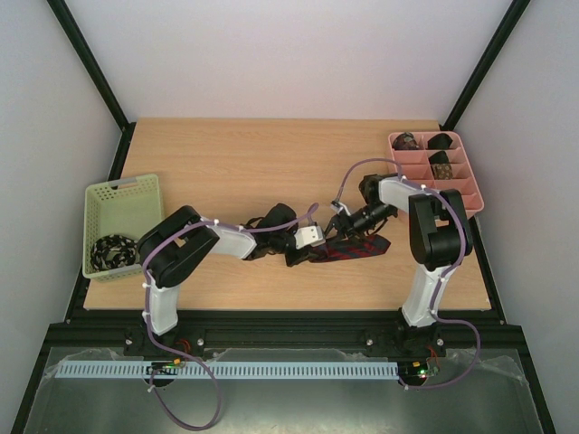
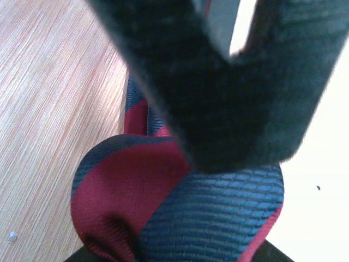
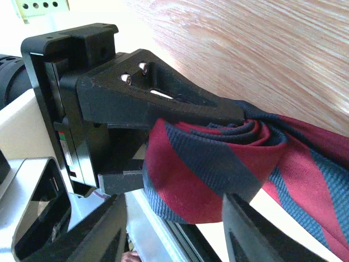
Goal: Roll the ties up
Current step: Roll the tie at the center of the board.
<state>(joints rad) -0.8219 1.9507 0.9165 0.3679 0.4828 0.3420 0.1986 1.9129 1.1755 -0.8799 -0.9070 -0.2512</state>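
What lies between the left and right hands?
A dark red fabric necktie with navy stripes, partly coiled: the left hand pinches the coil, seen clearly in the right wrist view.

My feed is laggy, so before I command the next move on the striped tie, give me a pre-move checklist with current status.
1. Left claw gripping the striped tie coil: ok, its fingers pinch it above and below.
2. Right claw open: ok, jaws spread wide.
3. Whole tie rolled: not ok, a flat length lies on the table.
4. Coil tight enough: cannot tell.
5. Free compartment in the pink tray: ok, the near ones are bare.
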